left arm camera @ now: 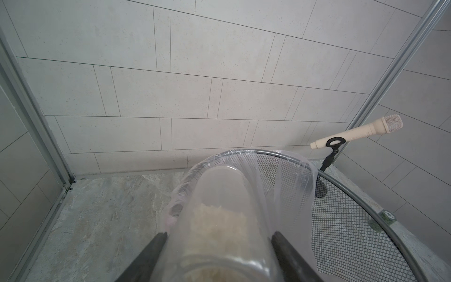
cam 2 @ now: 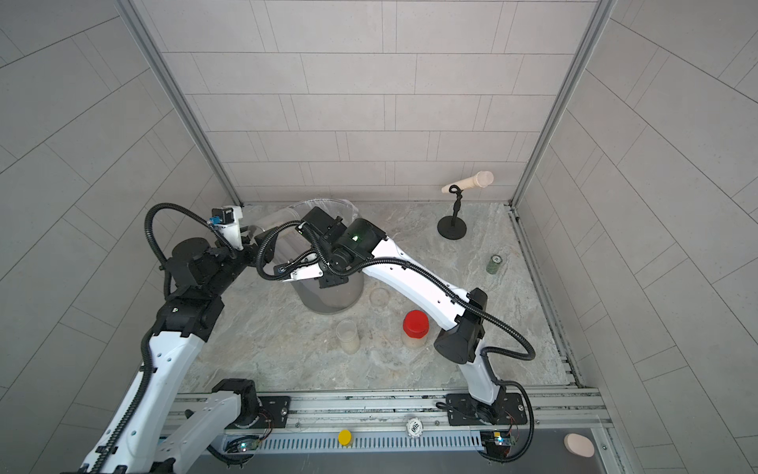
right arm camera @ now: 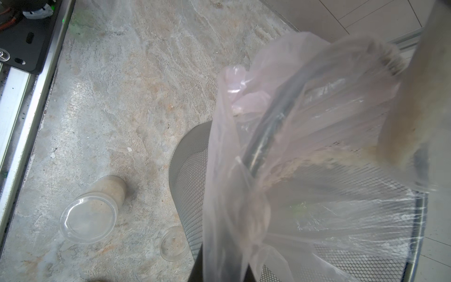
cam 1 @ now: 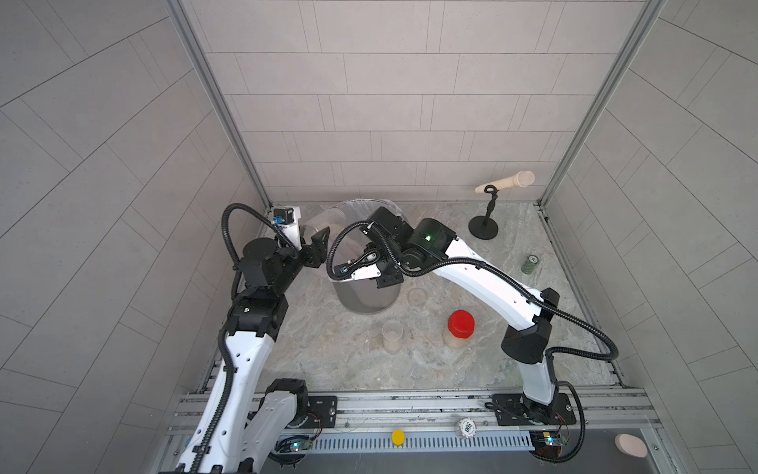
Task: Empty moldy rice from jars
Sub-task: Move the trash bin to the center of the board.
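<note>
The left gripper [left arm camera: 218, 240] clamps the clear cylindrical jar [left arm camera: 219, 190], tilted over the grey mesh bin [left arm camera: 341, 219] on the far side, left of centre. The right gripper [right arm camera: 219, 271] pinches the translucent plastic liner [right arm camera: 244, 158]. The pale clumped moldy rice [left arm camera: 217, 219] inside looks sticky and the wall slick: hold mid-body firmly.

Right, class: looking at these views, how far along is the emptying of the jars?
Done: one lid lies loose by the bin. In hand: the left gripper holds the open jar tilted over the bin, with rice inside and some already in the liner, which the right gripper pinches. Left: the clear-lidded jar and red-lidded jar stand closed, holding rice.
</note>
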`<state>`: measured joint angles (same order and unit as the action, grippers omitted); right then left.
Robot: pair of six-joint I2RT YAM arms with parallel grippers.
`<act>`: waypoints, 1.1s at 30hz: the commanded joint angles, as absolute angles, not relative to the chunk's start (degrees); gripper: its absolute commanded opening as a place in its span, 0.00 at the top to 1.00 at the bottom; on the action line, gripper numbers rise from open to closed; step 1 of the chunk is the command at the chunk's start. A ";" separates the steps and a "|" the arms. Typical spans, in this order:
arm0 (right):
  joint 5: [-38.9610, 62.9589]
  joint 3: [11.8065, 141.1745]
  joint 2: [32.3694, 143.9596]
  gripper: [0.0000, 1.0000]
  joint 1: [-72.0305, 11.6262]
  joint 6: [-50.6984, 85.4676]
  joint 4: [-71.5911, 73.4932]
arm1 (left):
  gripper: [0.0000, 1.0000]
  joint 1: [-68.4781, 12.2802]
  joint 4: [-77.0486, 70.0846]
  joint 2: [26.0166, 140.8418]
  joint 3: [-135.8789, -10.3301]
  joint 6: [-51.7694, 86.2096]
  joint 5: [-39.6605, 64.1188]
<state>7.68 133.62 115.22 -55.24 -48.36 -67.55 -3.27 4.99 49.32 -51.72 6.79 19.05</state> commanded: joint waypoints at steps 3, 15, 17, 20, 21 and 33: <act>4.75 138.41 114.96 0.84 -55.66 -47.69 -61.95 | 0.81 -4.74 8.13 49.39 -54.29 5.62 17.80; 2.76 138.26 113.82 0.41 -55.18 -44.62 -60.82 | 0.82 -6.79 15.43 51.72 -58.34 4.58 14.86; 2.62 138.25 113.87 0.40 -54.64 -44.00 -60.82 | 0.82 -6.94 16.08 52.84 -59.48 4.06 14.63; 2.90 138.21 113.58 0.40 -53.99 -43.65 -61.84 | 0.82 -7.31 16.30 54.26 -61.23 3.81 14.21; 3.14 138.04 113.32 0.40 -53.86 -43.34 -62.32 | 0.82 -7.42 16.77 54.93 -62.16 3.72 14.18; 7.96 118.65 102.44 0.38 -53.78 -40.08 -56.61 | 0.82 -9.31 19.57 59.29 -67.26 2.66 12.65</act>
<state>6.13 121.89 106.10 -53.87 -41.87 -59.46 -8.84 19.31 59.20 -65.23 3.90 13.39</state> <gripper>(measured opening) 0.615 0.667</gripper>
